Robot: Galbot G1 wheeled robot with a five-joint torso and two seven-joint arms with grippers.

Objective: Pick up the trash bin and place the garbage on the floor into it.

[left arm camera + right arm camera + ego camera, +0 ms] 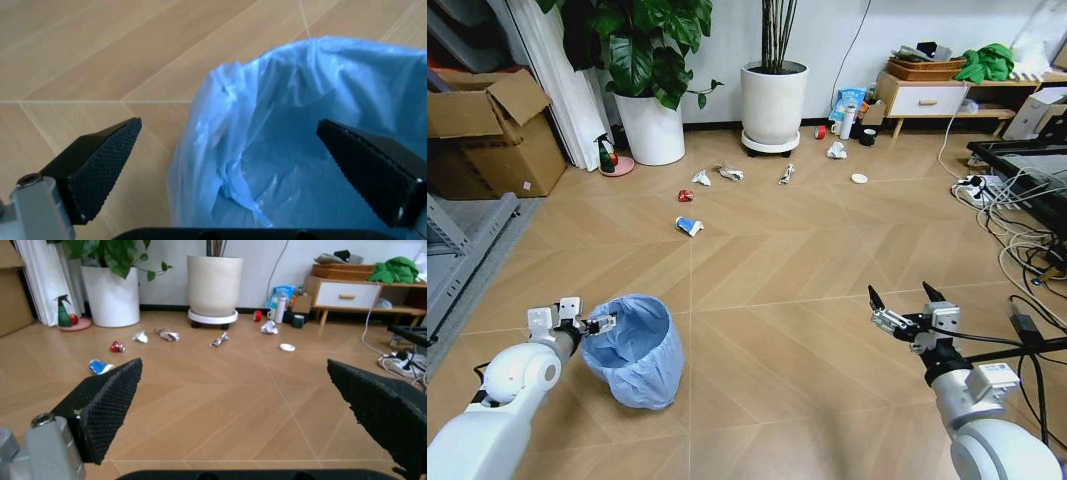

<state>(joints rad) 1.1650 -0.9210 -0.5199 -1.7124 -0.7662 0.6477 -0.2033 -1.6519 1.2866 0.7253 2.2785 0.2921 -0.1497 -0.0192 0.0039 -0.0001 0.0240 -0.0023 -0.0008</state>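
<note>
Left claw spread wide, straddling the near rim of the trash bin, one finger outside over the floor, the other inside the bag. Right claw spread, holding nothing, facing the garbage scattered before the pots.

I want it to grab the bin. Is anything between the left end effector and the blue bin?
Nothing visible: the open left end effector already straddles the rim of the round trash bin lined with crinkly light blue plastic.
</note>
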